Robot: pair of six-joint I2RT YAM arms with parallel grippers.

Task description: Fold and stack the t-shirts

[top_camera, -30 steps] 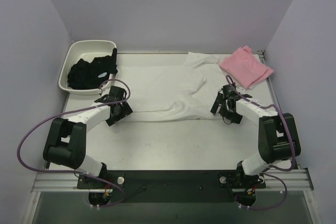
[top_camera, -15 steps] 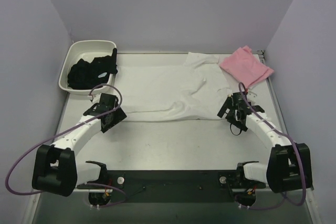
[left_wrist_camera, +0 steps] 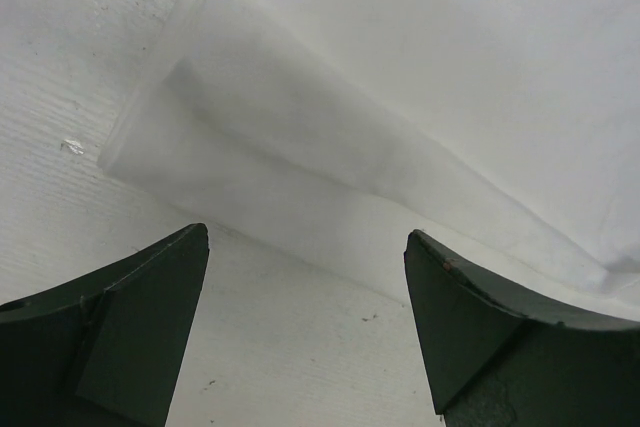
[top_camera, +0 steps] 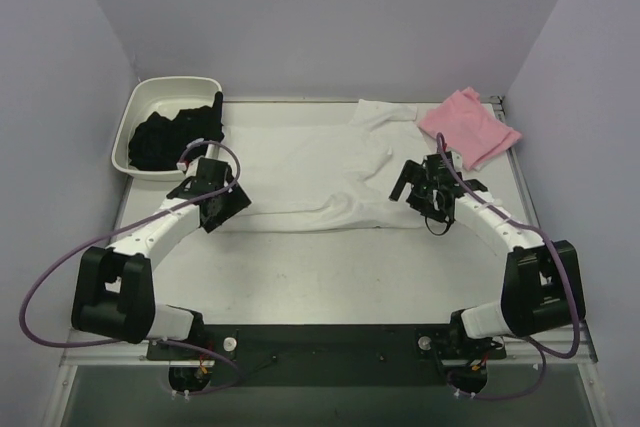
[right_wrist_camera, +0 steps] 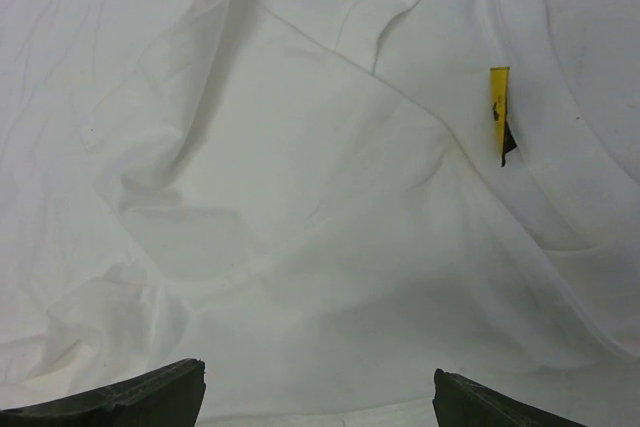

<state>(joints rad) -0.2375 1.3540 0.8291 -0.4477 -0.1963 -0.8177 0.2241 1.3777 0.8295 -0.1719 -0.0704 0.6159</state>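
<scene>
The white t-shirt (top_camera: 310,167) lies spread across the middle of the table, print hidden; its yellow neck tag (right_wrist_camera: 498,107) shows in the right wrist view. The pink t-shirt (top_camera: 468,125) lies folded at the back right corner. My left gripper (top_camera: 228,205) is open and empty, just over the white shirt's front left corner (left_wrist_camera: 330,177). My right gripper (top_camera: 418,197) is open and empty above the white shirt's right side (right_wrist_camera: 300,197), near the neck.
A white plastic tub (top_camera: 140,112) with dark clothes (top_camera: 178,137) in it stands at the back left. Purple walls close in the table on three sides. Bare table (top_camera: 330,277) lies between the shirt and the arm bases.
Both grippers moved back toward the white shirt after pulling a little toward the front; the left went right and back, the right went left and back. The shirts have not moved.
</scene>
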